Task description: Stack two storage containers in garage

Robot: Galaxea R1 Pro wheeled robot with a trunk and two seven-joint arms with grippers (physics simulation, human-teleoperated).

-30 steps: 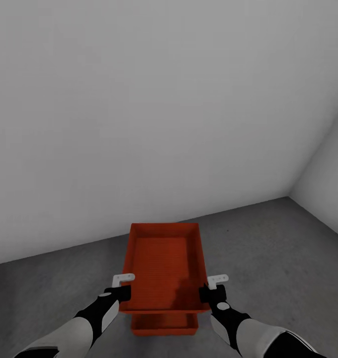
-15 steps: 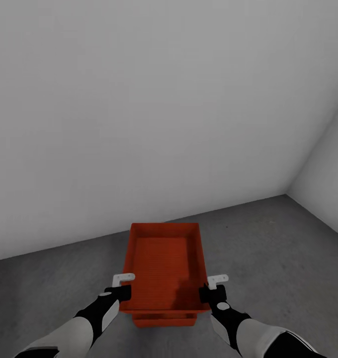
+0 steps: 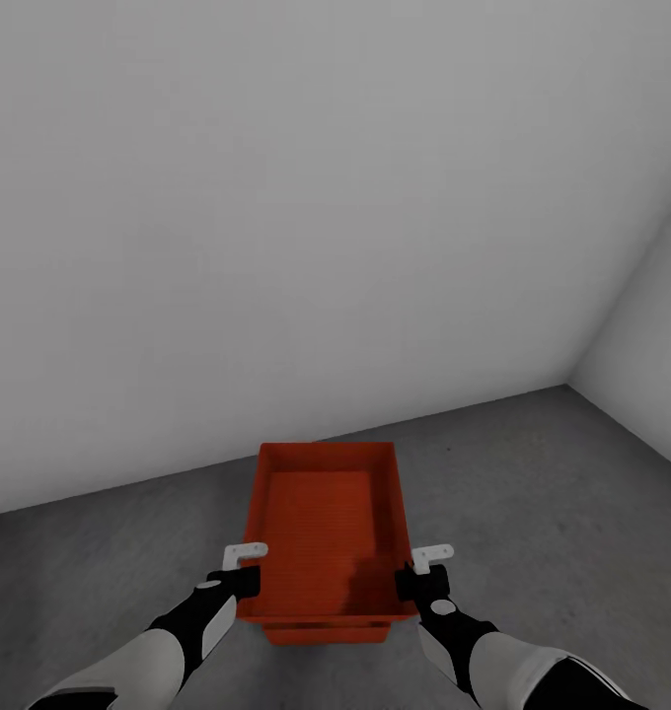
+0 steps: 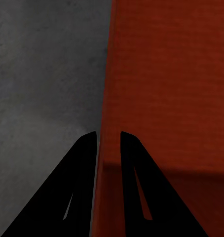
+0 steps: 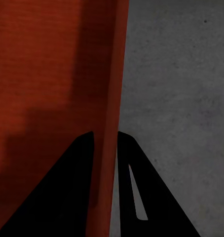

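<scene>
Left gripper (image 3: 245,569) pinched on left wall of upper storage container (image 3: 326,523), one finger each side, nearly closed. Bin thin-walled, stiff, lidless, probably light; walls best hold. Held over lower storage container (image 3: 326,632) on garage floor (image 3: 533,493). Right gripper (image 3: 424,570) clamped likewise on right wall.

lower container (image 3: 326,632) mostly hidden under held container (image 3: 326,523), both forearms cut off at frame edge

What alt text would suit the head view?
Two grippers, left and right, hold an orange-red rectangular bin by its side walls over a second identical bin on a grey concrete floor, near pale grey walls.
</scene>
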